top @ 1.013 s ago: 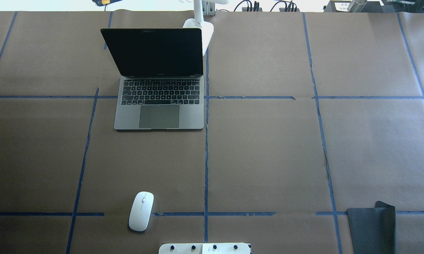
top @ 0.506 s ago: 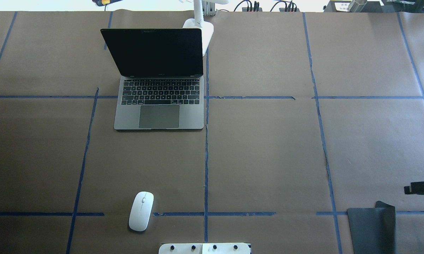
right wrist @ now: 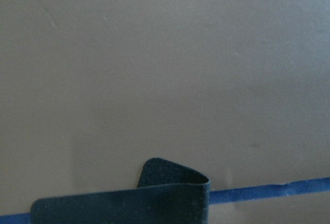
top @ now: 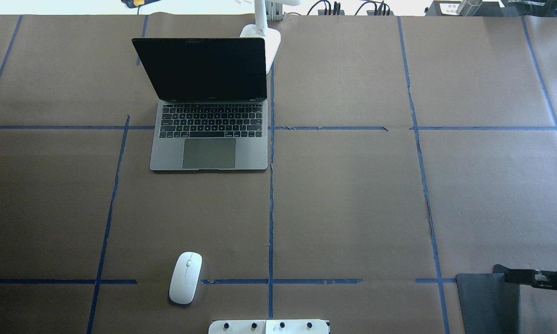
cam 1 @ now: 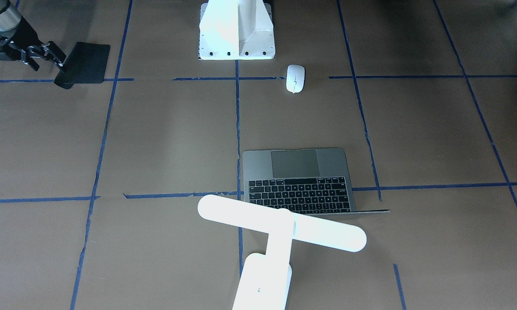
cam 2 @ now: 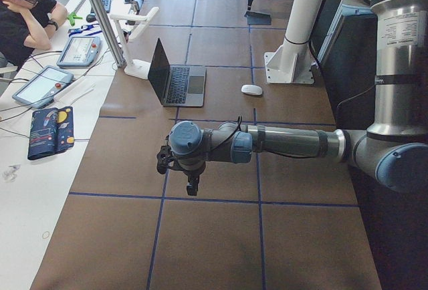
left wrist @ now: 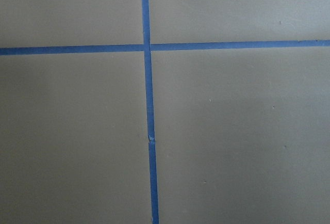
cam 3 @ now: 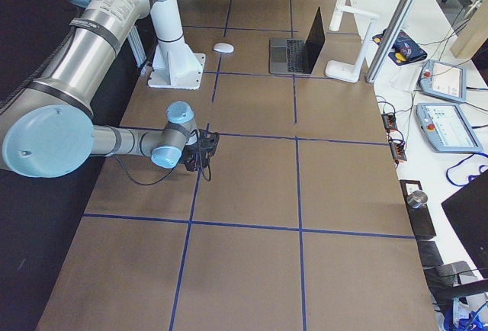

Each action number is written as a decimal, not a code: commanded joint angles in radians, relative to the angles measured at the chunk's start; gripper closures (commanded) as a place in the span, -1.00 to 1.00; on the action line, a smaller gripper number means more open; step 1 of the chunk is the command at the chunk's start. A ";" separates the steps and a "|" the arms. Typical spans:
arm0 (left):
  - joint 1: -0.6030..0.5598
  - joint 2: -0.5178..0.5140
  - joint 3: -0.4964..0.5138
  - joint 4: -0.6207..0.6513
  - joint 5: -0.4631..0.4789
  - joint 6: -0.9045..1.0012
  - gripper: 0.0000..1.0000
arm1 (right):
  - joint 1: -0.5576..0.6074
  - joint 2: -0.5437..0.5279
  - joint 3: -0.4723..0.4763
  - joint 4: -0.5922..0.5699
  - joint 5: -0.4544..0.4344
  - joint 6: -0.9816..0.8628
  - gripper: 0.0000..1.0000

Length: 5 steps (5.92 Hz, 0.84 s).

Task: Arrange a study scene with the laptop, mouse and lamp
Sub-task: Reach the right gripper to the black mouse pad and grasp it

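The laptop [top: 208, 148] stands open left of centre, screen dark; it also shows in the front view [cam 1: 299, 172]. The white mouse [top: 185, 277] lies near the robot's base, also in the front view [cam 1: 295, 78]. The white lamp [cam 1: 280, 226] stands behind the laptop's right corner, its base [top: 271, 41] at the far edge. My right gripper [top: 533, 255] is open, one finger over the far, curled corner of a black mat [top: 487, 301]; it also shows in the front view [cam 1: 49, 64]. My left gripper [cam 2: 190, 186] hangs over bare table, and it is open.
The white bolted pedestal [cam 1: 236, 30] stands at the near edge between the arms. The mat's folded corner [right wrist: 154, 198] fills the bottom of the right wrist view. Blue tape lines cross the brown table. A person [cam 2: 23, 9] sits at a side desk with tablets.
My right gripper has come in from the right edge toward the near side, down to the mat's far corner. The laptop, mouse and lamp have not moved.
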 commanded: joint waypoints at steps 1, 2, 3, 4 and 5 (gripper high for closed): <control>0.000 0.009 -0.003 -0.002 -0.003 0.004 -1.00 | -0.074 0.015 -0.057 0.002 -0.042 0.024 -0.99; 0.000 0.010 -0.004 0.000 -0.003 0.006 -1.00 | -0.074 0.033 -0.062 0.002 -0.045 0.029 -0.88; 0.000 0.010 -0.004 0.000 -0.003 0.008 -1.00 | -0.072 0.041 -0.061 0.003 -0.047 0.029 -0.40; -0.002 0.010 -0.004 -0.002 -0.003 0.008 -1.00 | -0.072 0.041 -0.061 0.003 -0.048 0.027 0.42; 0.000 0.010 -0.004 -0.002 -0.003 0.009 -1.00 | -0.069 0.041 -0.045 0.003 -0.048 0.027 0.88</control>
